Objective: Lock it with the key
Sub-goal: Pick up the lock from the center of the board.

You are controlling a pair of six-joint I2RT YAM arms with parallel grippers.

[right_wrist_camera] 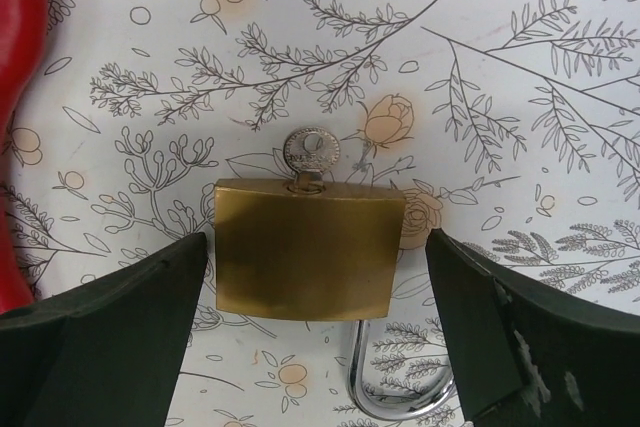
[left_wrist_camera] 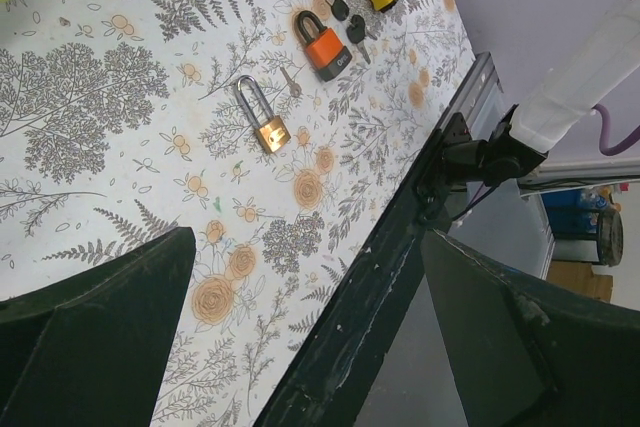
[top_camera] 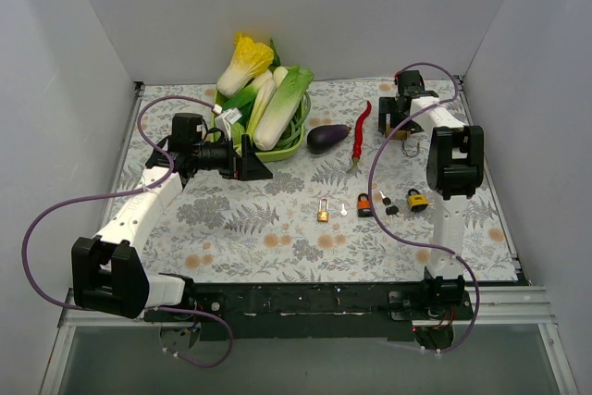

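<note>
The brass padlock point(right_wrist_camera: 305, 247), with its key point(right_wrist_camera: 311, 154) at 12 o'clock and shackle point(right_wrist_camera: 385, 392) at 6, lies toward 2 o'clock on the bench point(top_camera: 240, 228) between the fingers of the wide-spread right gripper point(right_wrist_camera: 318, 277), untouched, while the left gripper point(left_wrist_camera: 307, 247), equally wide and empty, hovers toward 10 o'clock.

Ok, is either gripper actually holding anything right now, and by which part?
Nothing is held. The right gripper is open around the brass padlock, with a gap on each side. The left gripper is open and empty.
</note>
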